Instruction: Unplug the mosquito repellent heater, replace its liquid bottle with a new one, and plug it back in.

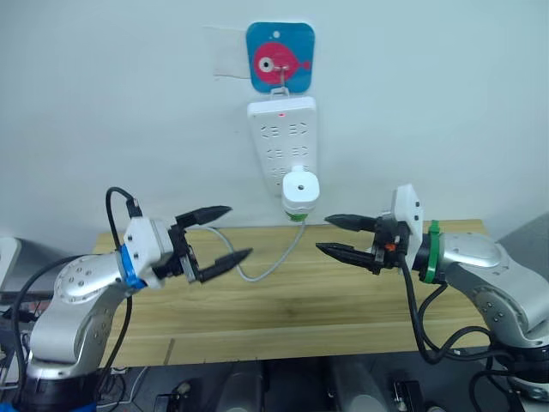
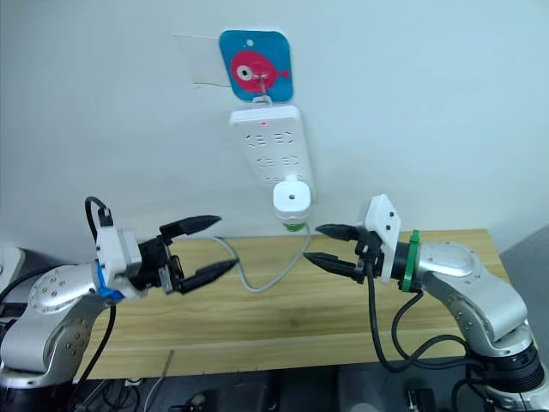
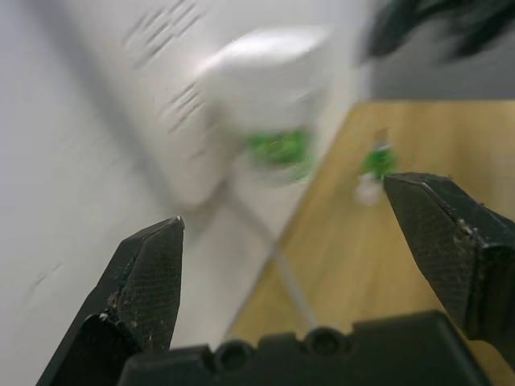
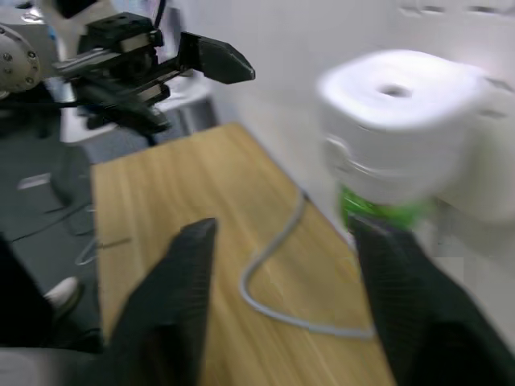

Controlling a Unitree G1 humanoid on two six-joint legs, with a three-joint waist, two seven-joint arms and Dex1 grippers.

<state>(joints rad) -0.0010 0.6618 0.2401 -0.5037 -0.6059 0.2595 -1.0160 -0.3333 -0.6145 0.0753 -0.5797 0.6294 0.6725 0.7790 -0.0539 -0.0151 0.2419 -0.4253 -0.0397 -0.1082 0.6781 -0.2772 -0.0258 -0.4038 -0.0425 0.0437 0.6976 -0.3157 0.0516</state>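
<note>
Heater (image 1: 301, 190) sits plugged into the lower end of the white power strip (image 1: 282, 142) hanging on the wall, green bottle (image 1: 297, 216) showing under it, just above the tabletop (image 1: 300, 300) back edge. Strip hangs from a hook on a blue fish plaque (image 1: 280, 57); its grey cable (image 1: 266, 262) loops down onto the wood. Left pincer (image 1: 220, 233) wide open, holding nothing, hovers over the tabletop left of the heater. Right pincer (image 1: 335, 235) also open and empty, tips pointing toward the heater from the right, near but not touching. A small green-and-white item (image 3: 375, 166) stands on the wood in the left wrist view, too blurred to identify.
</note>
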